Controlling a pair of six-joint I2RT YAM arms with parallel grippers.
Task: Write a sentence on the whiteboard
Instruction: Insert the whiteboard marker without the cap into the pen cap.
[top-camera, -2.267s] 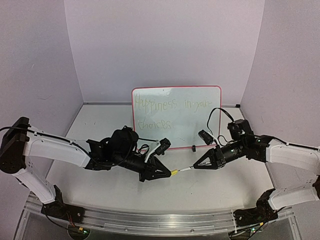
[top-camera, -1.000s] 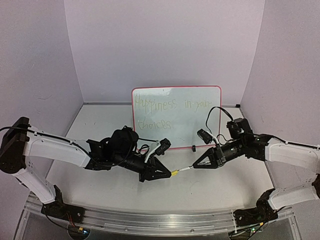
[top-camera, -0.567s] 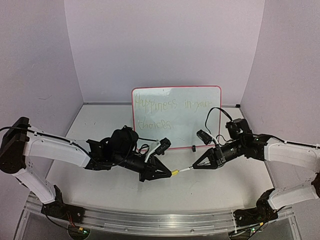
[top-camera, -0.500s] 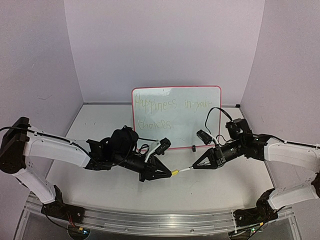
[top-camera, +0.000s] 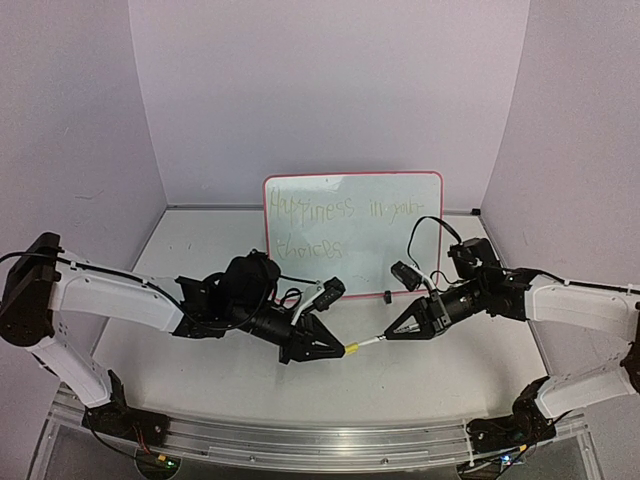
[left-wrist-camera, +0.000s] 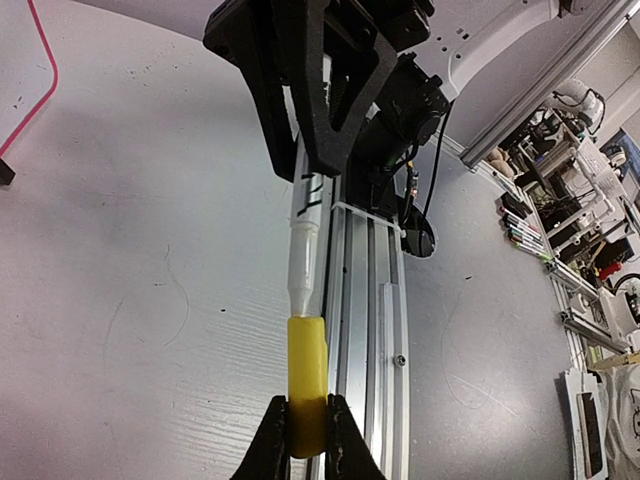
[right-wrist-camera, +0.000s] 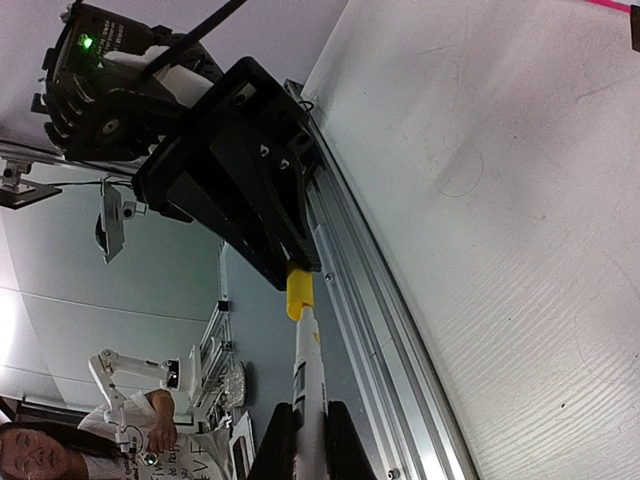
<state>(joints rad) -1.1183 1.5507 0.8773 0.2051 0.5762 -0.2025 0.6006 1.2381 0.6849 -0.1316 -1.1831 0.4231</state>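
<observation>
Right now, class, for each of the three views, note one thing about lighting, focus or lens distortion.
Top external: soft even light, the sentence pale on the whiteboard, the front rail bowed by the lens. Left wrist: the yellow cap sharp. Right wrist: bright table, darker room beyond, the marker soft close to the lens.

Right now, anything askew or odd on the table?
Nothing stands out. The whiteboard stands upright, the sentence faint. The left gripper pinches the yellow cap, the right gripper the marker; nothing spilled.
</observation>
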